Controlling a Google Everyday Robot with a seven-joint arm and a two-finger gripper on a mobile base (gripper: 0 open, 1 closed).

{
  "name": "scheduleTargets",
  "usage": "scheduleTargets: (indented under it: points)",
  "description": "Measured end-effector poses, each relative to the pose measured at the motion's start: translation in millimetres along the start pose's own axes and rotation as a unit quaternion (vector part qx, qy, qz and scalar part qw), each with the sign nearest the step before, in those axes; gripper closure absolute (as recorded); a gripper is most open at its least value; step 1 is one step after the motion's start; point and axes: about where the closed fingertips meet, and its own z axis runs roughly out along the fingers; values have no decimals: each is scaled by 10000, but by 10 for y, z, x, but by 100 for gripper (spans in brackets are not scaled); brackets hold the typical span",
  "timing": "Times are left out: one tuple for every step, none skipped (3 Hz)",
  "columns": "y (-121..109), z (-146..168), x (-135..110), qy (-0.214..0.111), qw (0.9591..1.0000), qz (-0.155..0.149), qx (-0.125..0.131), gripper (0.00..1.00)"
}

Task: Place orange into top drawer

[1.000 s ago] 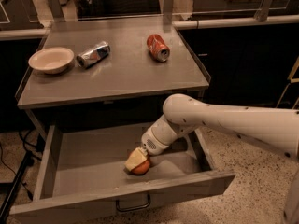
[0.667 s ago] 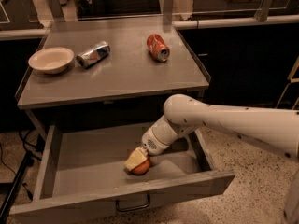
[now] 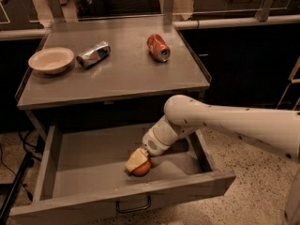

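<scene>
The top drawer (image 3: 70, 165) is pulled open below the table, with its dark loop handle (image 3: 133, 206) at the front centre. The orange (image 3: 143, 168) rests on the drawer floor near the front middle. My gripper (image 3: 137, 162) reaches down into the drawer from the right. Its pale fingers (image 3: 133, 160) are opening over the top and left side of the orange. The white arm (image 3: 225, 123) crosses above the drawer's right side.
On the grey table top (image 3: 122, 78) lie a white bowl (image 3: 50, 60) at the left, a silver can (image 3: 93, 54) on its side and a red-orange soda can (image 3: 158, 47) on its side. A dark counter (image 3: 243, 55) stands to the right, and cables (image 3: 14, 172) lie at the left on the floor.
</scene>
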Motion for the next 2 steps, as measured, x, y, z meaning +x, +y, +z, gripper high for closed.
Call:
scheduleTargets:
  points:
    - [0, 0, 0, 0, 10000, 0, 0, 36]
    - [0, 1, 0, 0, 10000, 0, 0, 13]
